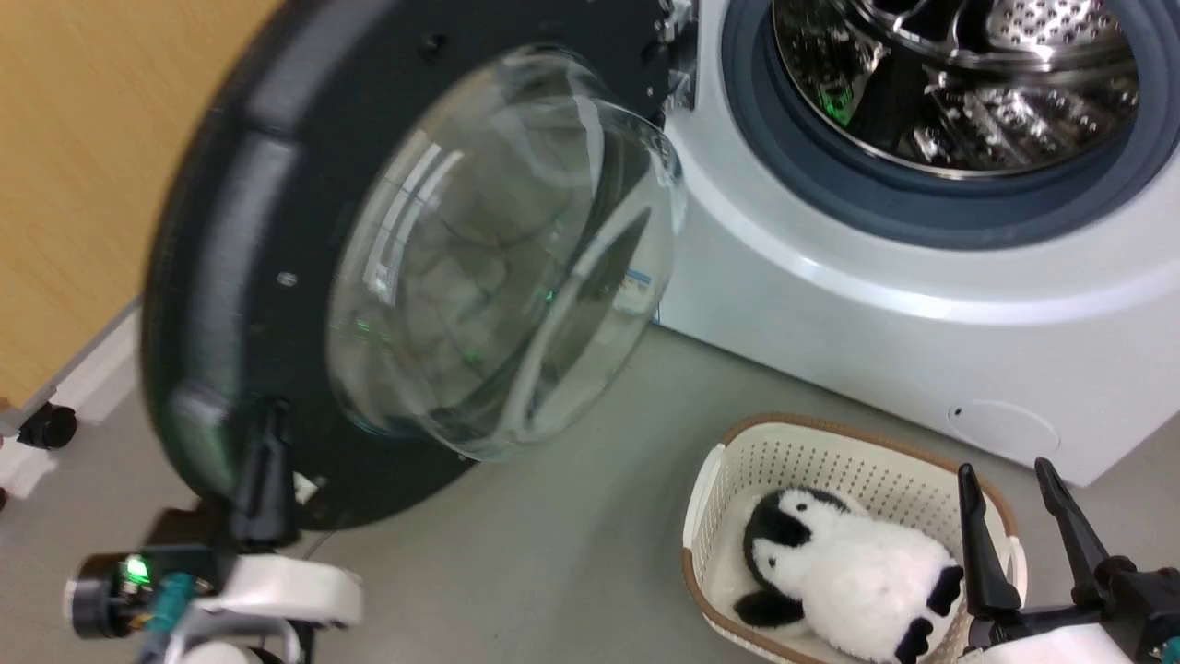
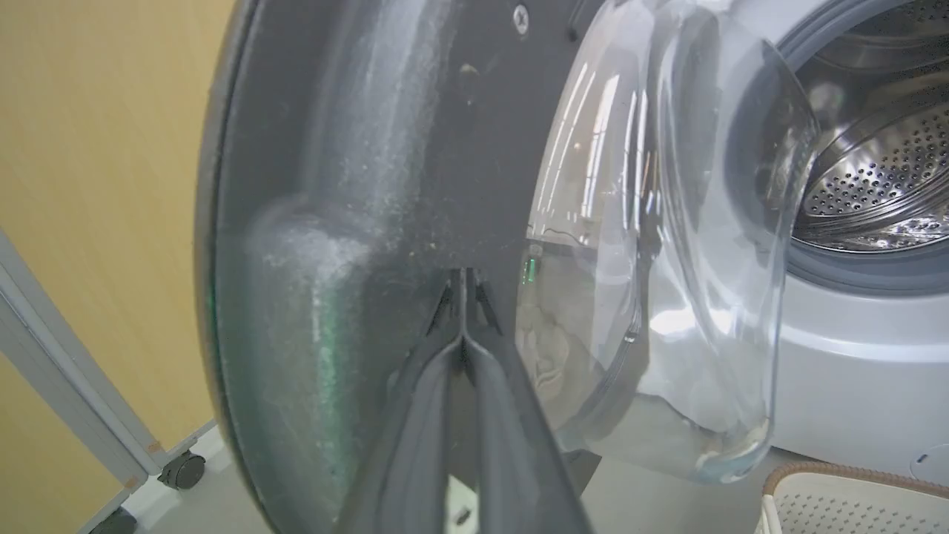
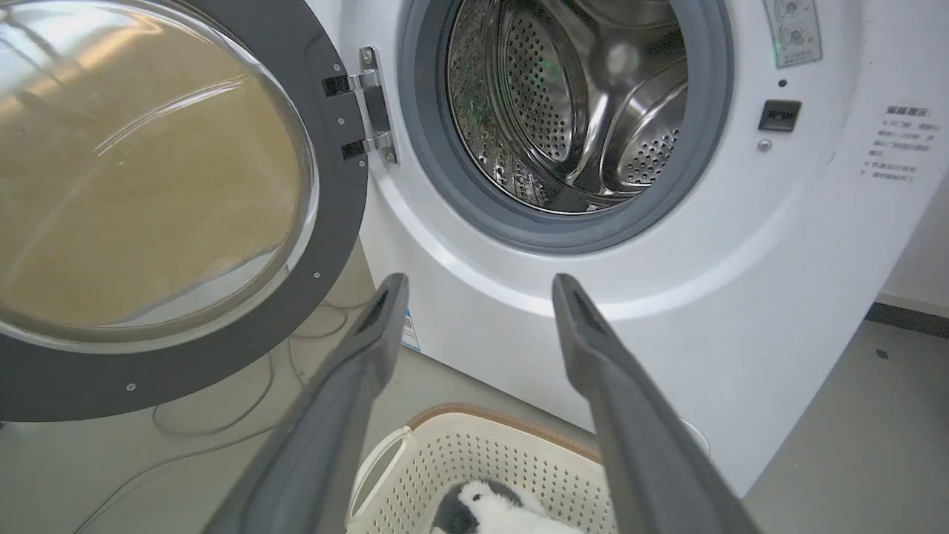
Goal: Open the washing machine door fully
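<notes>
The washing machine door point(image 1: 240, 267), a black ring around a clear bulging glass bowl point(image 1: 498, 267), stands swung out to the left on its hinge point(image 3: 368, 104). My left gripper point(image 1: 265, 417) is shut, its tips pressed against the door's inner black rim point(image 2: 371, 185) near the lower edge; in the left wrist view the fingers point(image 2: 463, 297) meet at the door surface. The white washing machine point(image 1: 922, 304) shows its grey ring and steel drum point(image 3: 563, 96). My right gripper point(image 1: 1009, 480) hangs open at the lower right above a basket, touching nothing.
A cream perforated basket point(image 1: 811, 452) holding a black-and-white plush penguin point(image 1: 848, 572) sits on the grey floor before the machine. A wood-coloured wall point(image 1: 83, 138) and a caster point(image 1: 46, 426) of a frame are left of the door. Thin cables point(image 3: 222, 415) lie on the floor.
</notes>
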Tool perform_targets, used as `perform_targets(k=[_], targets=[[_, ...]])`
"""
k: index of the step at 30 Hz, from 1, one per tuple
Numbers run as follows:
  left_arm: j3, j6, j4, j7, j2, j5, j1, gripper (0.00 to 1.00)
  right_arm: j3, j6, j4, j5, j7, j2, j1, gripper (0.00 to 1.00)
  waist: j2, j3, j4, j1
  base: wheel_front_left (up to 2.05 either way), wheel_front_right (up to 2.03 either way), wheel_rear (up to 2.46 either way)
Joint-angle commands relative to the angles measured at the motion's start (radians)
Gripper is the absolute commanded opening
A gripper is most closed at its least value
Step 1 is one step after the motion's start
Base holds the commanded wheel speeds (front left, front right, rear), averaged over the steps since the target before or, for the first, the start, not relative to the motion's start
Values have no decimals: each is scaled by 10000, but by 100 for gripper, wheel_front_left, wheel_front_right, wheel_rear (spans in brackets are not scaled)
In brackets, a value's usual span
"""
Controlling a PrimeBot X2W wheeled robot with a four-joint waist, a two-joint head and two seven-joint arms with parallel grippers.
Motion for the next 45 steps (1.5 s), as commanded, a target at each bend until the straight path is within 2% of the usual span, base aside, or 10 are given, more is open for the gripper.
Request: perform_targets(k=[1,8,9,19,35,45], targets=[[285,-30,150,-42,54,-143,-322,0,-8,8,-46,-115,-45,18,-208,100,0,200,-98,0,0,0,0],[1523,-70,1053,-42,242,-375,-1320,0,-45,8,-62,-400,-45,18,-461,100,0,673,-280,0,0,0,0],[1974,-198,1489,-42,368,-454,-1760,0,-46,8,-62,-495,-45,18,-555,100,0,845,-362,0,0,0,0],[3054,-616,3262,-42,816,-532,-2922,0,44,8,-60,-773,-45,18,-956,100,0,1364,-810,0,0,0,0],[4042,-815,5951,-42,1934,-515,-4917,0,87,8,33,-940,-46,18,-1296,100,0,1780,-1404,0,0,0,0],[4139,-974,6570,-42,2086,-328,-5107,0,84,8,158,-828,-46,18,-1262,100,0,1509,-1585,0,0,0,0]])
